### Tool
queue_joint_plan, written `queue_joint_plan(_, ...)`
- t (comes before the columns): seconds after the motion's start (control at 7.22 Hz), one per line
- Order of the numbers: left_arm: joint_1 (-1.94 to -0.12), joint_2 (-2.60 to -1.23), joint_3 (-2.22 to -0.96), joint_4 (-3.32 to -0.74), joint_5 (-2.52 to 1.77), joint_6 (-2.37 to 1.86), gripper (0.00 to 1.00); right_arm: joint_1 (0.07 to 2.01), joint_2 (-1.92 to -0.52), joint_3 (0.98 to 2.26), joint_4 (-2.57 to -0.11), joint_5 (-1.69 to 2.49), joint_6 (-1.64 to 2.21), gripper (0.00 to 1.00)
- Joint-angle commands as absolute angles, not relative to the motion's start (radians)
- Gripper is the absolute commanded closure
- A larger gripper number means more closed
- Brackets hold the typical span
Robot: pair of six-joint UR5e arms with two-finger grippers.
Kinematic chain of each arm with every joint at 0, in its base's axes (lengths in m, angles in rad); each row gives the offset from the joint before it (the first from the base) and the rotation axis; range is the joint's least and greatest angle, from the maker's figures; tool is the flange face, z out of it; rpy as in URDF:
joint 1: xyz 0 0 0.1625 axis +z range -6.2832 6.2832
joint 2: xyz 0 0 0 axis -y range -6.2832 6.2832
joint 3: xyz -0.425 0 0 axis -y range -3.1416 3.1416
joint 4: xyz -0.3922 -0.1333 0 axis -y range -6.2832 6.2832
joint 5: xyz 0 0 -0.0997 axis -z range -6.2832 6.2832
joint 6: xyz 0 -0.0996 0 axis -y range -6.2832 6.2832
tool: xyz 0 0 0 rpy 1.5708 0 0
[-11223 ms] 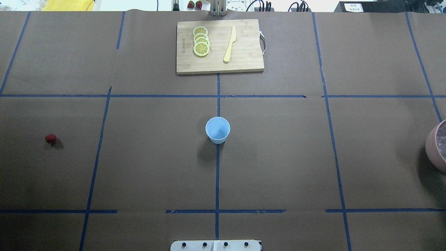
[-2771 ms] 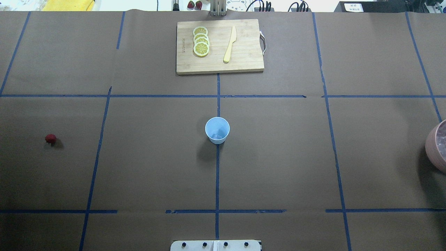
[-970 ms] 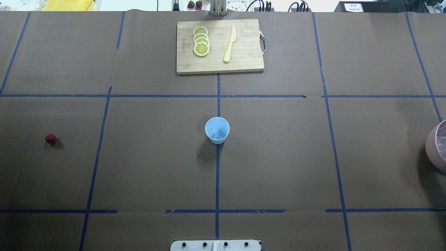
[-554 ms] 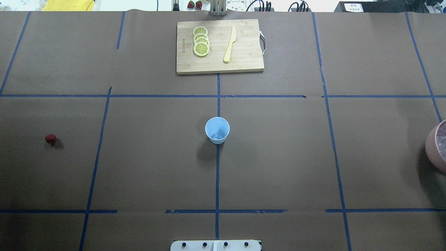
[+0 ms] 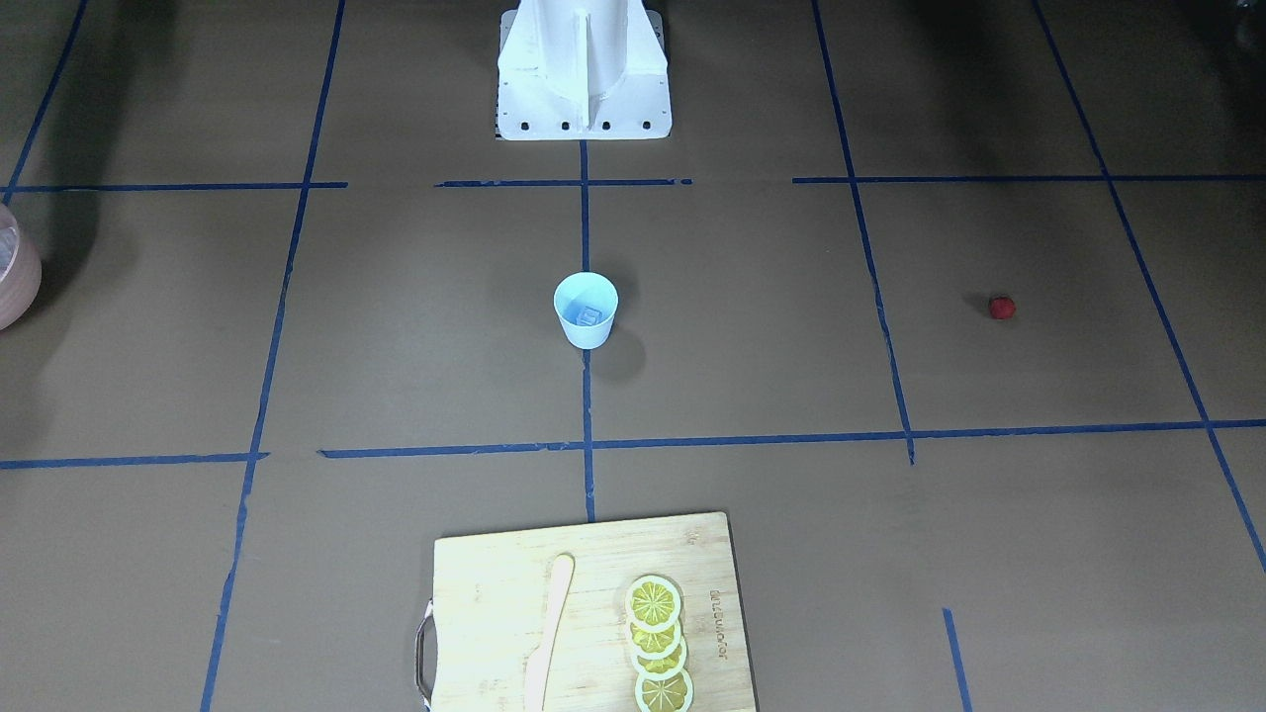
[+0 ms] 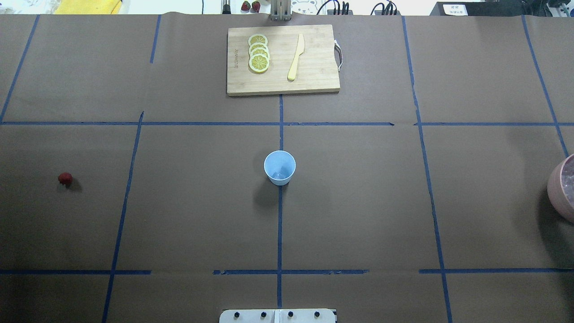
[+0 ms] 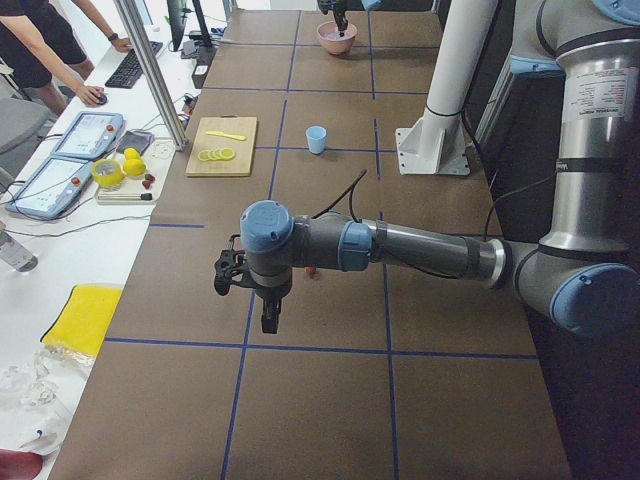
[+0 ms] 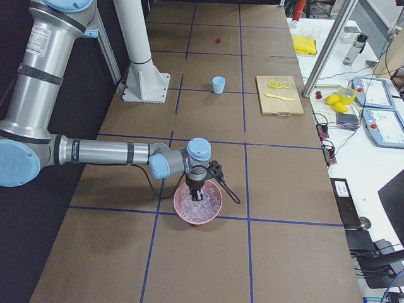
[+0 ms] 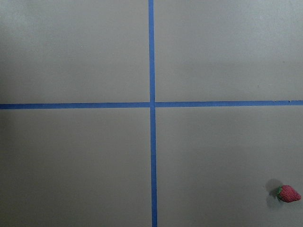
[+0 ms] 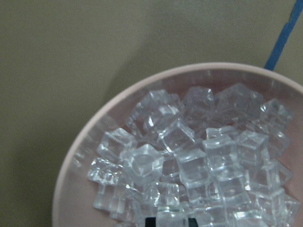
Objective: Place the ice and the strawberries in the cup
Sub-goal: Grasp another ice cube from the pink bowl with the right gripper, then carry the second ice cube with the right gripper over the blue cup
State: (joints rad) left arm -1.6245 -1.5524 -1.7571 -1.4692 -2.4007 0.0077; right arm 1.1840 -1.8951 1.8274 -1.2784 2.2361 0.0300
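Note:
The pale blue cup (image 6: 280, 167) (image 5: 586, 310) stands upright at the table's middle, with one clear ice cube (image 5: 590, 315) in its bottom. Many more ice cubes (image 10: 189, 161) fill a pink bowl (image 8: 214, 211). My right gripper (image 8: 197, 196) points down into that bowl, among the cubes; it is nearly shut, most likely on one of them. The small red strawberry (image 6: 65, 178) (image 9: 288, 194) lies on the table at far left. My left gripper (image 7: 269, 318) hangs above the table a short way from the strawberry; its state cannot be told.
A wooden cutting board (image 6: 314, 80) at the back centre carries several lemon slices (image 6: 258, 53) and a yellow knife (image 6: 296, 57). The pink bowl (image 6: 560, 188) sits at the table's right edge. The white robot base (image 5: 584, 69) stands in front of the cup. A person sits beyond the far table edge.
Since the oldest frame an ice cube has appeared in the cup, and the cup has shifted very slightly left. Nothing differs over the last second in the overhead view.

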Motion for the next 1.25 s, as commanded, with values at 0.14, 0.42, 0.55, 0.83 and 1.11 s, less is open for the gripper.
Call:
queue_joint_plan(0.14, -1.624, -1.552, -1.756, -1.465, -2.401, 0.008, 0.00, 1.265, -1.881, 2.133, -1.594, 2.299, 0.028, 1.00)
queue_joint_plan(0.42, -1.624, -1.551, -1.755, -1.462, -2.401, 0.008, 0.00, 1.295, -1.609, 2.197, -1.871, 2.328, 0.053, 1.00)
queue_joint_plan(0.55, -1.624, -1.549, -1.755, -1.462, -2.411, 0.008, 0.00, 1.255, -1.425, 2.183, -2.031, 2.342, 0.069, 1.00)
queue_joint_plan(0.83, -1.624, -1.551, -1.738, -1.462, -2.414, 0.008, 0.00, 1.095, -1.139, 2.114, -2.161, 2.336, 0.292, 1.00)
queue_joint_plan(1.11, -1.623, -1.552, -1.735, -1.462, -2.413, 0.008, 0.00, 0.932, -0.947, 2.002, -2.154, 2.298, 0.562, 1.00)
